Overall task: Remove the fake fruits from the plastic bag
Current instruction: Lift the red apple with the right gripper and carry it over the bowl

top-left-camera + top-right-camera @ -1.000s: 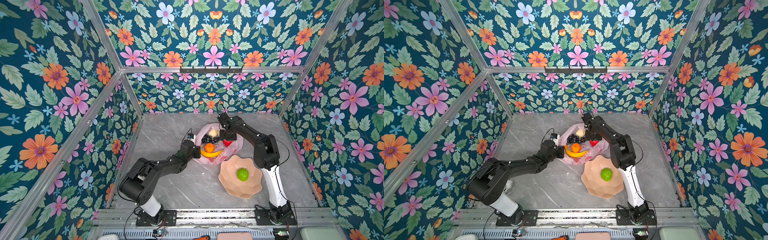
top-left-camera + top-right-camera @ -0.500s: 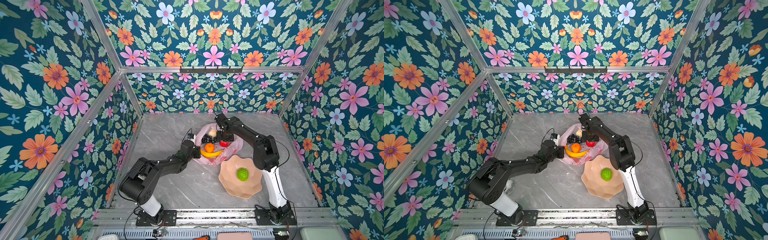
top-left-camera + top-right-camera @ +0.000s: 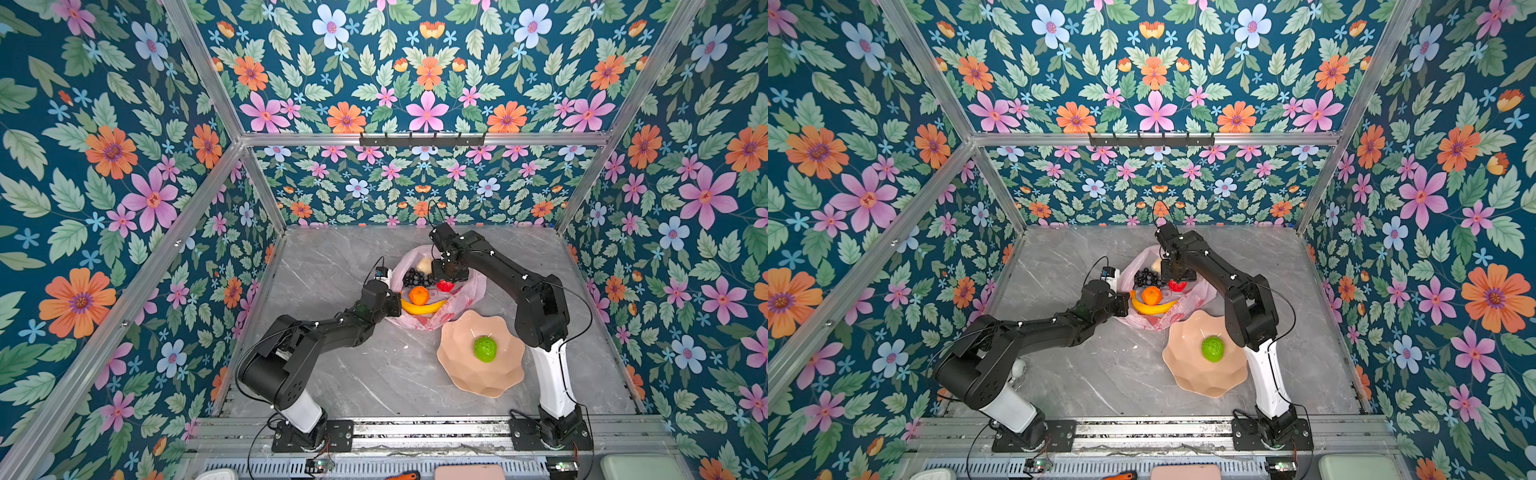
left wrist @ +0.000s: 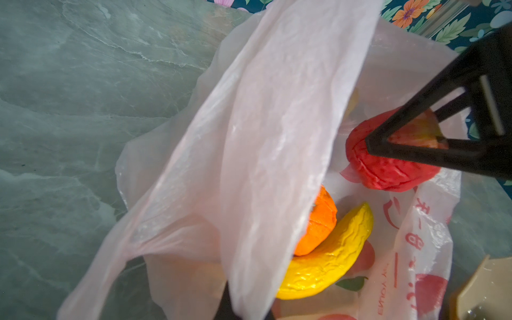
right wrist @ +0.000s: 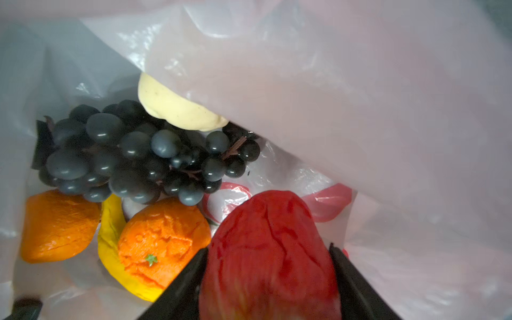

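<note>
Bag: translucent pale pink, red printed marks. Apple: red. Orange: bright orange, green stem mark. Banana: yellow. Grapes: dark purple-black. Lumpy piece: cream, speckled. Bumpy fruit: green. Bowl: peach-pink. Worktop: grey marble, white veins. Walls: dark teal, floral print of pink, orange and blue blossoms, green leaves. Arms: black, white bases.

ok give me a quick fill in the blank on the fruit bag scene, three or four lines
1. The right gripper has its fingers on either side of the red ____.
2. The bumpy green fruit lies in the peach-pink ____.
3. The left gripper pinches the edge of the plastic ____.
4. The orange rests against the yellow ____.

Missing words: apple; bowl; bag; banana
</note>
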`<state>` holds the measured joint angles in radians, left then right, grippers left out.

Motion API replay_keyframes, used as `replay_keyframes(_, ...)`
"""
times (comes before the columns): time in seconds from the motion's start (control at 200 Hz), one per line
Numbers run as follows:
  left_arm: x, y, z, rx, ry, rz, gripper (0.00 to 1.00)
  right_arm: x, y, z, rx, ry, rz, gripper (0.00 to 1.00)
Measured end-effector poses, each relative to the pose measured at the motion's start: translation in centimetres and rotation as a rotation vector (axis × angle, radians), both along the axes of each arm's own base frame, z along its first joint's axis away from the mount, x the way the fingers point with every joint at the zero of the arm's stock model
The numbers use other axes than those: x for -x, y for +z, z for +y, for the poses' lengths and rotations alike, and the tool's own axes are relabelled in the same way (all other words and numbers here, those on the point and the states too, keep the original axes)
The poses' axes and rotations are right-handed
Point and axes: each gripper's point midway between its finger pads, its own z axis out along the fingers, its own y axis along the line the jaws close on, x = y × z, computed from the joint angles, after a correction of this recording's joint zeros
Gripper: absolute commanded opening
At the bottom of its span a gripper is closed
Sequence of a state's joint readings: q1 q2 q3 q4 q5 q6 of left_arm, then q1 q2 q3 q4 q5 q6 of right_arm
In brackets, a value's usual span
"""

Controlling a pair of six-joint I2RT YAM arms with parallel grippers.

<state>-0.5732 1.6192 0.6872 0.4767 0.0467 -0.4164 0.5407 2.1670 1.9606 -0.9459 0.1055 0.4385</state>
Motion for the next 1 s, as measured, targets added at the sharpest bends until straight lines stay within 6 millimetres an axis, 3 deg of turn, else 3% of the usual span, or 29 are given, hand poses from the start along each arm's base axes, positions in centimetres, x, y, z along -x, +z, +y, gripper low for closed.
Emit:
replay_keyframes(0.285,0.0,0.0,0.0,-0.001,0.0,0.001,0.0,2.7,4.6,0.9,-0.027,0.064,-0.058,0.66)
replay_keyframes(0.475,0.0,0.0,0.0,-0.001,0.0,0.001,0.0,6.2,6.5,-0.5,-0.032,0.083,-0.058,0.66)
replay_keyframes(0.82,0.0,0.0,0.0,0.0,-0.002,0.0,0.0,13.1,6.8,-3.0,-0.072,0.089,-0.018,0.65)
replay_keyframes(1.0,0.0,0.0,0.0,0.0,0.0,0.001,0.0,15.7,5.0,-3.8,-0.063,0.074,0.026,0.65)
